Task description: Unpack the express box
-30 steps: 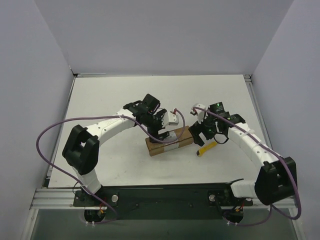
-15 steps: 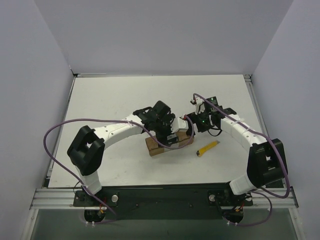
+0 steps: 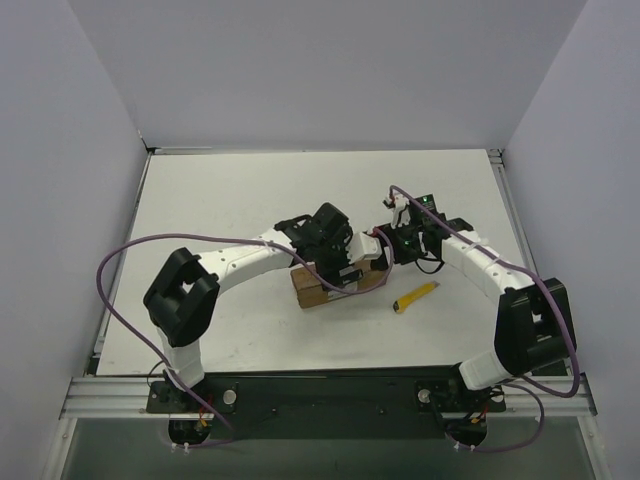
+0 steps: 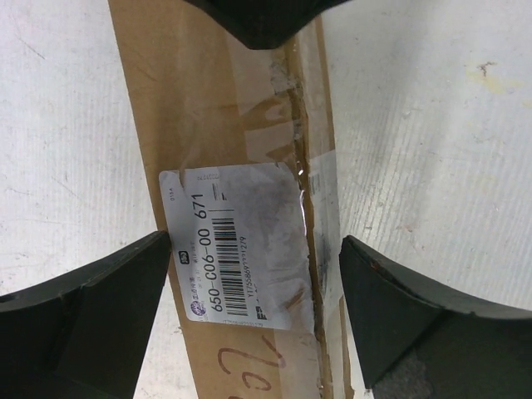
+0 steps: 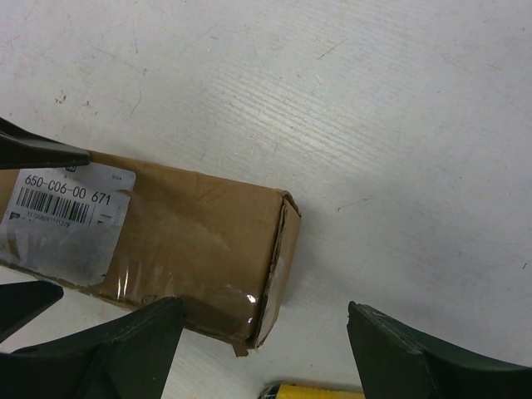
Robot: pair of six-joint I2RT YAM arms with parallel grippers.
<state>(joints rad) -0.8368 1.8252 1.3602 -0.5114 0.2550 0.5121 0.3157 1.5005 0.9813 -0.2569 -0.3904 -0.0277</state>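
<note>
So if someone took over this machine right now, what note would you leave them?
Left pincer: open, its fingers either side of the express box, near the shipping label.
Right pincer: open, over the box's right end, gripping nothing.
The box lies flat mid-table; the yellow utility knife lies apart, to its right.
Done: tape along the top seam looks ragged, perhaps cut; I cannot tell.
Left: open the flaps, which are shut, and empty the box.

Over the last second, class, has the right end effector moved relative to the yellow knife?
Yes. The right end effector has shifted left, away from the yellow knife, and sits over the express box's right end.
</note>
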